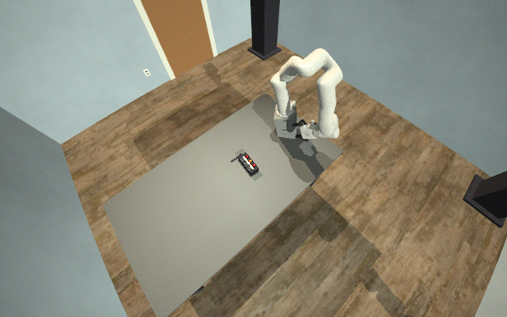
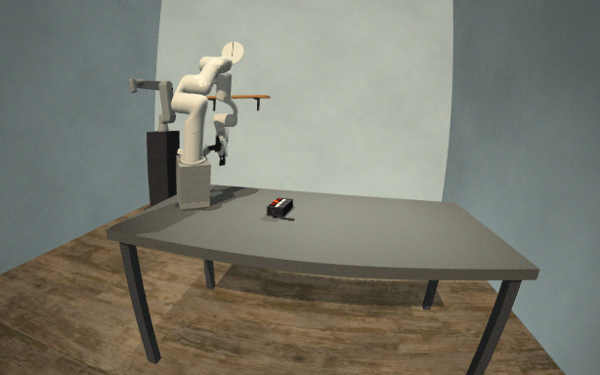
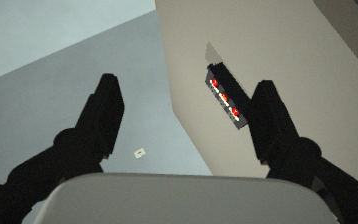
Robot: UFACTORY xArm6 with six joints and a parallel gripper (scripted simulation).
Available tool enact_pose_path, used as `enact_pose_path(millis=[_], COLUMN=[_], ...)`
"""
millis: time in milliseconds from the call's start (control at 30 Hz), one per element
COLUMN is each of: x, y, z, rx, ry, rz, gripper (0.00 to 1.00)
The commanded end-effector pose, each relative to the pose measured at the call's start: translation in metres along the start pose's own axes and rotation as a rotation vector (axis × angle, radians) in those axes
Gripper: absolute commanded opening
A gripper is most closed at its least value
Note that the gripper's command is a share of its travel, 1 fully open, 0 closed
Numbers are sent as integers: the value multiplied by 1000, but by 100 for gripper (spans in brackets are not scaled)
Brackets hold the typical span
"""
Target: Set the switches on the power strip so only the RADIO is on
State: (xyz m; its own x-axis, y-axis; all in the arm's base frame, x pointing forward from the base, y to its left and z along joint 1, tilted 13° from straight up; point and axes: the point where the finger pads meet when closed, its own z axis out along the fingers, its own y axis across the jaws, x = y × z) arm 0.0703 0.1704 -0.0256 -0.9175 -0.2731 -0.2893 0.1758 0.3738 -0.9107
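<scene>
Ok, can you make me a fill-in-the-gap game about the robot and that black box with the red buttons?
1. The power strip lies flat on the grey ____.
2. The gripper has its fingers wide ____.
3. In the wrist view, the strip shows ____ red switches.
4. The white arm stands on a block at the table's ____.

Missing words: table; open; three; end

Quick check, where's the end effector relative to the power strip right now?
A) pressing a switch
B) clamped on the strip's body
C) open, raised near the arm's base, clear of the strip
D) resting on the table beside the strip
C: the end effector hangs open and empty up by the pedestal, well apart from the power strip lying flat on the table.
</scene>
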Motion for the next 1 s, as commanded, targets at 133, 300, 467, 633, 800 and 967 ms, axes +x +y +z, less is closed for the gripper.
enact_pose_path(millis=[133,300,467,633,800,967], x=[-64,-93,-123,-152,-180,-204], y=[25,35,44,52,58,63], z=[20,33,49,67,87,109], rx=[-74,-101,-127,-147,-162,-170], ry=[-37,-67,-104,-147,-196,-248], rz=[-262,-398,-548,-708,-875,-1044], gripper=[100,100,100,100,100,100])
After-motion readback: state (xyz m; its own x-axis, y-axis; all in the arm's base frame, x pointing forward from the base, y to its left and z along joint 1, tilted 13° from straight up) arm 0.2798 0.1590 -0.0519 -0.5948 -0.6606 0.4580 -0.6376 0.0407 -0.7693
